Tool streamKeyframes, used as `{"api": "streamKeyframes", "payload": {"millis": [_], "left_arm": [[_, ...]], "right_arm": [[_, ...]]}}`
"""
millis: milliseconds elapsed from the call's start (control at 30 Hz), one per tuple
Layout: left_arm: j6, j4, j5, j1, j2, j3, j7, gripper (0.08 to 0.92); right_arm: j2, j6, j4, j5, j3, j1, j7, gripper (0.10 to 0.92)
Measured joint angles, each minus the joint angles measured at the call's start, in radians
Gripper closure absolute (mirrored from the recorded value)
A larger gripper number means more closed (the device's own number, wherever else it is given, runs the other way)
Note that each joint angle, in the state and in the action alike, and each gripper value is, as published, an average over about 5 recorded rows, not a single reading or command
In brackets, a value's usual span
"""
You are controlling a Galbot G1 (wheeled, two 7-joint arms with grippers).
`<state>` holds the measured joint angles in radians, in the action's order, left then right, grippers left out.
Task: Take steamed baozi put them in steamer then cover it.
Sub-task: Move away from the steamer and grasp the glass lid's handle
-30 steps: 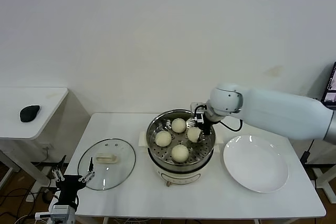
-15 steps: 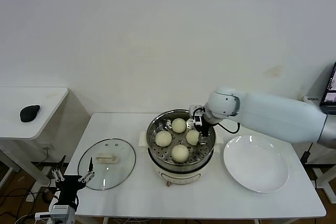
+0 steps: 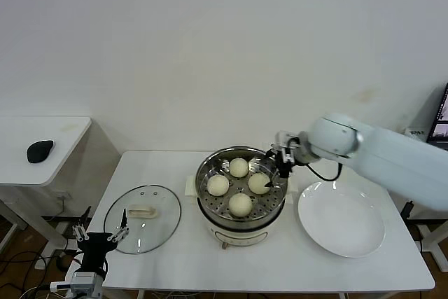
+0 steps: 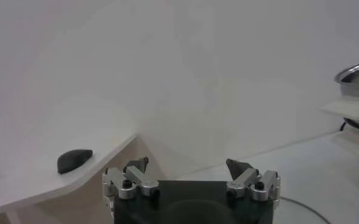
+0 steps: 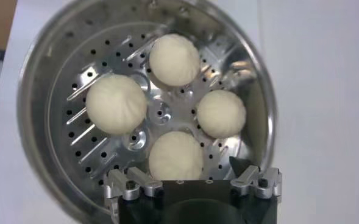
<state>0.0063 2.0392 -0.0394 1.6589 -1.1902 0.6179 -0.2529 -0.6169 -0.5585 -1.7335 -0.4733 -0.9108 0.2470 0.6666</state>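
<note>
Several cream-white steamed baozi [image 3: 240, 204] lie on the perforated tray of the shiny steamer [image 3: 199, 181] at the table's middle. In the right wrist view the same baozi [image 5: 116, 103] fill the steamer [image 5: 45, 91], none of them held. My right gripper [image 3: 278, 161] hovers open over the steamer's right rim, and from the wrist it [image 5: 185, 173] hangs empty above the nearest bun. The glass cover [image 3: 157, 229] with its cream handle lies flat on the table left of the steamer. My left gripper [image 3: 98, 237] is parked open above the table's front left corner, seen empty [image 4: 188, 163] from its wrist.
A bare white plate [image 3: 341, 218] sits right of the steamer. A side table [image 3: 63, 131] at far left carries a black mouse [image 3: 39, 150]. White wall stands behind the table.
My right gripper opened, leaving the baozi it held on the right side of the tray, then drew back up and to the right. The left arm stayed put.
</note>
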Motion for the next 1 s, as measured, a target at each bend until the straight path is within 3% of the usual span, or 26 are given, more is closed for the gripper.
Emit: {"api": "streamKeyframes", "payload": {"millis": [167,333,733,1000], "left_arm": [[-0.011,-0.009,-0.003,-0.004,0.0,-0.003,-0.003,0.177],[-0.026,-0.016,0.001,-0.008,-0.008,-0.011,-0.004,0.177],[-0.108,-0.056,0.086,-0.033,-0.035,-0.028,-0.012,0.177],[-0.172,-0.12,0.363,-0.02,-0.022,0.003,-0.01,0.177]], "right_arm": [[0.067,0.094,-0.085,-0.024,0.303,-0.283,-0.141,0.203],[0.032,0.216,-0.137,0.016,0.64,-0.618,-0.255,0.203],[-0.355,0.536,-0.19,0.211,1.362,-1.343,-0.342,0.203],[-0.601,0.635,-0.22,0.293,1.65,-1.652,-0.391,0.203]]}}
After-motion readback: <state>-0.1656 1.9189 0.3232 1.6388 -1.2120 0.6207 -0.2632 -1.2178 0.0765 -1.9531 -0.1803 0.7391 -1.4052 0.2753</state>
